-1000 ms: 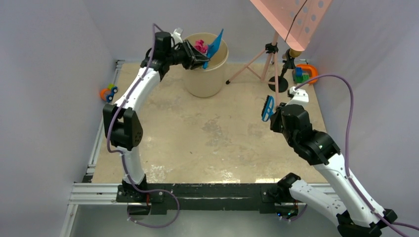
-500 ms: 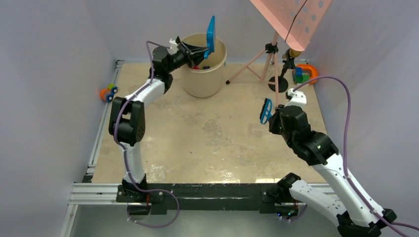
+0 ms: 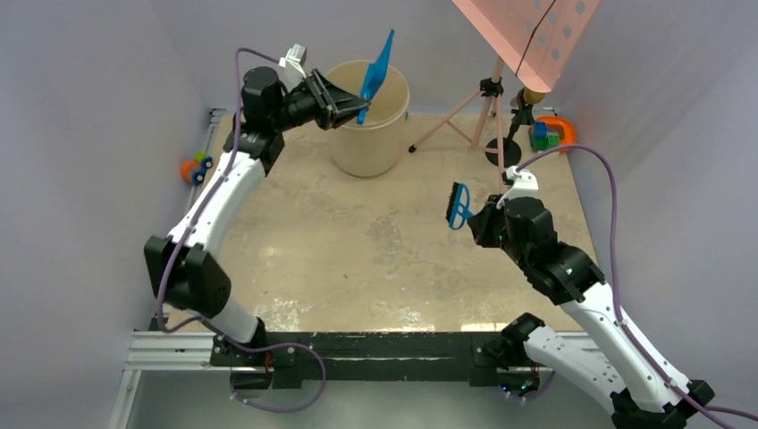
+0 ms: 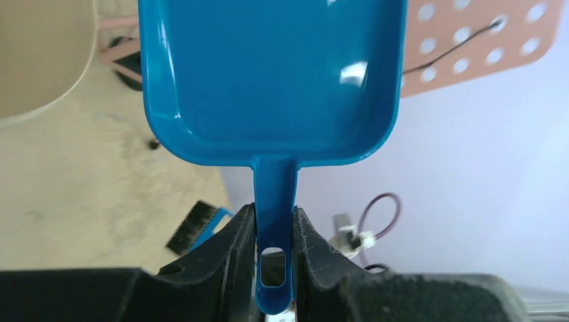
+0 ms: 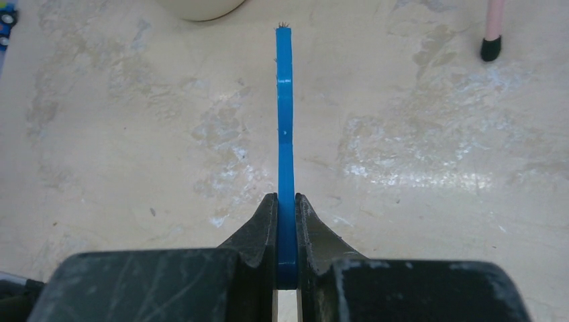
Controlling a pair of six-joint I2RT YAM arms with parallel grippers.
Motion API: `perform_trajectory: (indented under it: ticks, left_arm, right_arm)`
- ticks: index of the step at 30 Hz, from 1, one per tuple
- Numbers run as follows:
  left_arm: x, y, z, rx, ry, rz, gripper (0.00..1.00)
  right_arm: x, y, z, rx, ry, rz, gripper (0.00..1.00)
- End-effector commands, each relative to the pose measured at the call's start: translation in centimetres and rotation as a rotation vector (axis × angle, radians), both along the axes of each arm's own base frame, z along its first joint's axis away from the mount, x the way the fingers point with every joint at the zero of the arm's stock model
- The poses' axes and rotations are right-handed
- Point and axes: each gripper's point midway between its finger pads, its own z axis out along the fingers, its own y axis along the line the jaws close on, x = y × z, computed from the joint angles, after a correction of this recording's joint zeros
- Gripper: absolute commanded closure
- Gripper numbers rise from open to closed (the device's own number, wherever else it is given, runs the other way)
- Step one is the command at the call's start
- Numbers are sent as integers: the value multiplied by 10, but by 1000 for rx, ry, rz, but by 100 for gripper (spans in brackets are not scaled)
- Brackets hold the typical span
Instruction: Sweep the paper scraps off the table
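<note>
My left gripper (image 3: 350, 96) is shut on the handle of a blue dustpan (image 3: 376, 69), held tilted over the rim of the beige bin (image 3: 372, 134). In the left wrist view (image 4: 274, 218) the dustpan (image 4: 272, 74) is empty. My right gripper (image 3: 478, 217) is shut on a blue hand brush (image 3: 459, 205), held above the table (image 3: 357, 250) right of centre. In the right wrist view (image 5: 286, 201) the brush (image 5: 285, 114) is edge-on. No paper scraps show on the table or inside the bin from here.
An orange-blue toy car (image 3: 196, 167) lies at the table's left edge. Coloured blocks with an orange ring (image 3: 550, 132) sit at the far right. A pink tripod stand (image 3: 493, 98) with a perforated pink panel stands to the right of the bin.
My left arm has lifted the dustpan higher over the bin; the pink scraps seen in it are gone. My right gripper has moved the brush left.
</note>
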Motion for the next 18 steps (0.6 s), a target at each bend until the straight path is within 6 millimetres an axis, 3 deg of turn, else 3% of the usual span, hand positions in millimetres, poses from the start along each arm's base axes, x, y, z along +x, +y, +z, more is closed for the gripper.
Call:
perform_trajectory:
  ticks: [1,6,10,14,18]
  left_arm:
    - [-58,29,-69,460,-76,45,100]
    - [-105,60,-145,823,-118,67,100]
    - [-138,68,-203,983,-96,35,100]
    - [-154,71,-254,1036,-41,62,100]
    - [-157,76,-289,1132,-9,115,100]
  right_arm:
    - [4,31,16,127,-96,126,100]
    - [0,59,14,257,-141,242,100]
    - [0,69,8,356,-149,243,100]
    - [-6,82,-14,501,-105,249,100]
    - [-9,84,-43,591,-69,216,100]
